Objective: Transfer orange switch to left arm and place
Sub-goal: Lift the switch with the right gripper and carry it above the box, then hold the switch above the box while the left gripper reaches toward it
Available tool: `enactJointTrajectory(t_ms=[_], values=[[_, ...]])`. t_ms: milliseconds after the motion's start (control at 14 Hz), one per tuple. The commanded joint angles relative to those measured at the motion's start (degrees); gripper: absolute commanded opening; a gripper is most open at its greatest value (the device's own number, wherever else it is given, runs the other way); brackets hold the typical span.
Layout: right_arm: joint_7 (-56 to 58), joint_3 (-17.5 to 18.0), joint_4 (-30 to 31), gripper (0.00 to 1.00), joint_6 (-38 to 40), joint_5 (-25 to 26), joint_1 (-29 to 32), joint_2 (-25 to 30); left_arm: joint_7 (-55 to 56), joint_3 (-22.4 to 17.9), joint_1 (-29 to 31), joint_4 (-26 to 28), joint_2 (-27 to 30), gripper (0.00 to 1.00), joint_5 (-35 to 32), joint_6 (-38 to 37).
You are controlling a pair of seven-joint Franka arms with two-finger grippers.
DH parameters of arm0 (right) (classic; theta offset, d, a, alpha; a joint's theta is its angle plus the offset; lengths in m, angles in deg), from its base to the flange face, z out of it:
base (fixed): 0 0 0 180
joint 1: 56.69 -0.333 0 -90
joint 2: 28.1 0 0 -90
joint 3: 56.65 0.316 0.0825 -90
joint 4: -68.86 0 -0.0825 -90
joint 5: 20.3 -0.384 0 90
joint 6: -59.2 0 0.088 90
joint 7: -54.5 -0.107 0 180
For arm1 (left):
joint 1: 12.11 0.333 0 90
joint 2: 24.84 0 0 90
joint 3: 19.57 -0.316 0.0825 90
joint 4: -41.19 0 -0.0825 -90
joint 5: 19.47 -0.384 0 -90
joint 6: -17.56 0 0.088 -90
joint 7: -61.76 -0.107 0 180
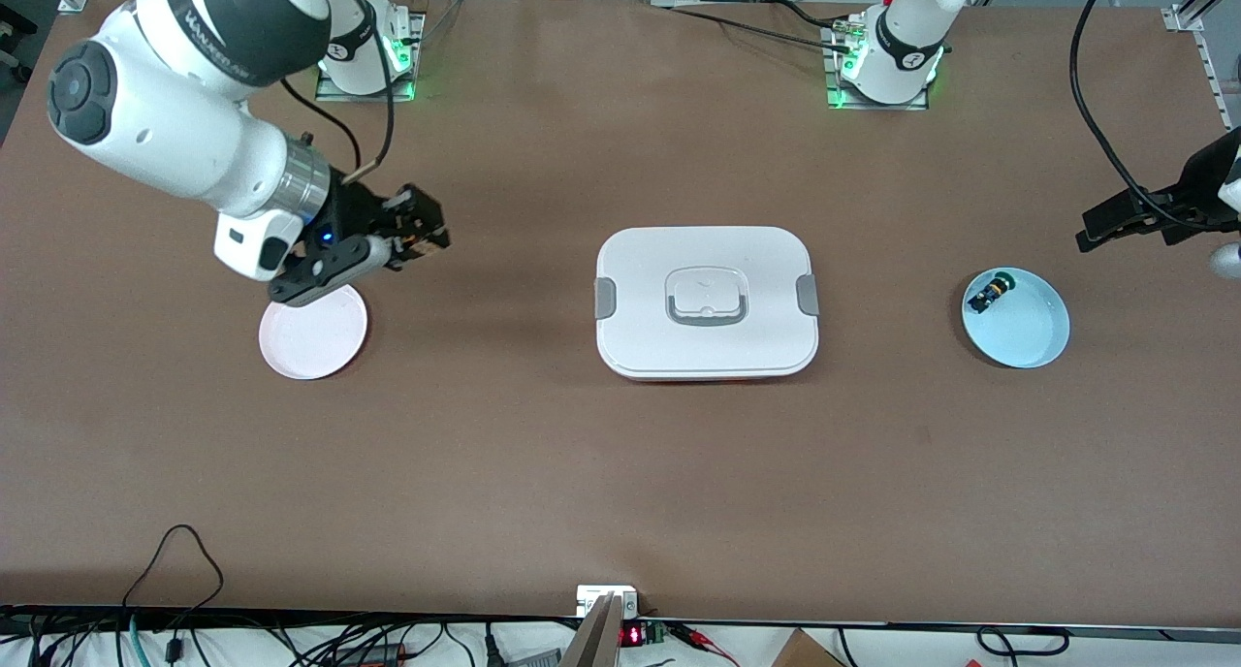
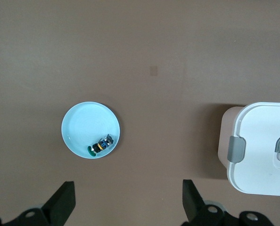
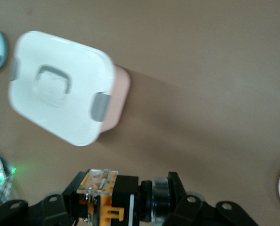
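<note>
The right gripper (image 1: 412, 236) is clamped on the small black cylindrical switch with orange parts and a clear-orange block end (image 3: 104, 200), held in the air over the brown table (image 1: 543, 473) toward the right arm's end, high up and off to the side of a round white plate (image 1: 312, 333). The right wrist view shows the switch lying crosswise between the jaws.

The large white rounded-rectangular plastic box with grey side latches (image 1: 707, 301) sits in the middle of the table, squarely between the two arms. The left gripper (image 1: 1134, 219) hangs with its fingers (image 2: 64, 200) spread apart and empty near the table edge at the left arm's end, over bare surface beside a round pale-blue dish (image 1: 1042, 342). In that dish lies a small black switch with a green cap (image 1: 991, 290), which is not the task's piece.

The step in hand looks like the carry toward a handover, with the orange switch lifted. The next move would call for both arms to meet clear of the box, likely above it or past one of its sides, with the left gripper closing on the switch's free end before the right lets go.
</note>
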Motion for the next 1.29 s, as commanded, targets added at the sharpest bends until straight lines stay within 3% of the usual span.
enactJointTrajectory(t_ms=[0,143,286,500,643,786,1000,1214], values=[[11.2,1.7,-2.7,0.18,-2.9,-7.4,-0.2,-0.1,-1.4,0.0,0.3,-1.5,0.4,1.00,2.7,-0.8],[20.5,1.9,-2.6,0.16,-9.4,-11.0,-2.3,-0.2,-1.2,0.2,0.3,-1.5,0.4,1.00,3.9,-1.8],[28.0,1.9,-2.3,0.14,-14.4,-17.9,-4.5,-0.7,-1.3,0.5,0.6,-1.5,0.7,1.00,5.9,-2.6],[35.5,1.9,-2.5,0.10,-17.6,-23.3,-8.5,-1.4,-1.6,0.7,1.3,-1.2,0.1,1.00,11.3,-6.3],[44.4,1.9,-2.5,0.10,-20.0,-29.6,-10.5,-2.4,-1.9,0.3,5.4,-0.5,-1.7,1.00,24.5,-9.1],[54.8,1.9,-2.5,0.10,-20.5,-39.0,-11.1,-3.4,-1.9,0.2,8.0,0.4,-5.3,1.00,37.8,-13.4],[71.8,1.9,-2.5,0.10,-20.7,-47.5,-11.1,-6.2,-2.2,0.2,8.4,7.8,-5.8,1.00,52.0,-12.9],[83.5,1.9,-2.6,0.10,-20.6,-57.7,-13.3,-8.8,-6.2,0.2,8.1,18.1,-6.2,1.00,71.2,-12.3]])
